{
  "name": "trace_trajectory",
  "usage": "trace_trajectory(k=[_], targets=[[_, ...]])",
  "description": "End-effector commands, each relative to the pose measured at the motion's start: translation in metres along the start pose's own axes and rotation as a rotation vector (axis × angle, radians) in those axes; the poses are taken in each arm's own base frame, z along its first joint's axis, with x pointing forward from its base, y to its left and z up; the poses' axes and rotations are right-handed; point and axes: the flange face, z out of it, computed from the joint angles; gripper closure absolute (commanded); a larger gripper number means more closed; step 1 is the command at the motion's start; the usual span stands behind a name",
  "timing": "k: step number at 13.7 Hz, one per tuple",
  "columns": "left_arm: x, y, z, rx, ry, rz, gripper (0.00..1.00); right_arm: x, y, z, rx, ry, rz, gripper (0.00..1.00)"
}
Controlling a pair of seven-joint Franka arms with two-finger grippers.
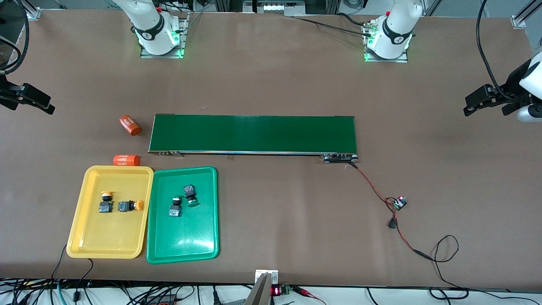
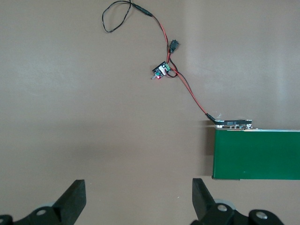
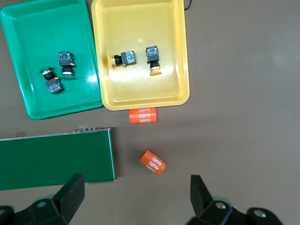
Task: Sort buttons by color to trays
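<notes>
Two orange cylinders (image 3: 142, 116) printed "4680"

Glossy plastic trays (image 1: 84, 250) sit on a matt brown table (image 1: 271, 76).

right tool (image 1: 25, 99) cut off, conveyor belt (image 2: 257, 154) cropped

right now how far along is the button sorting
It looks finished: two yellow-capped buttons lie in the yellow tray, two green buttons in the green tray. Nothing is in hand: the left hand and right hand are open and empty, away from the trays. No button remains outside.
</notes>
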Motion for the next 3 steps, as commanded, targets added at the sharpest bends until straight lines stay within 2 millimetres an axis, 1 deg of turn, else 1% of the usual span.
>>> trace_trajectory(k=[1,3], targets=[[-0.0051,-0.0002,-0.0037,0.006,0.003,0.01,0.0,-0.0058,0.0006,-0.0007,0.005,-0.008,-0.01,0.0],[-0.0051,-0.0002,-0.0037,0.006,0.003,0.01,0.0,-0.0059,0.0006,-0.0005,0.005,-0.009,-0.01,0.0]])
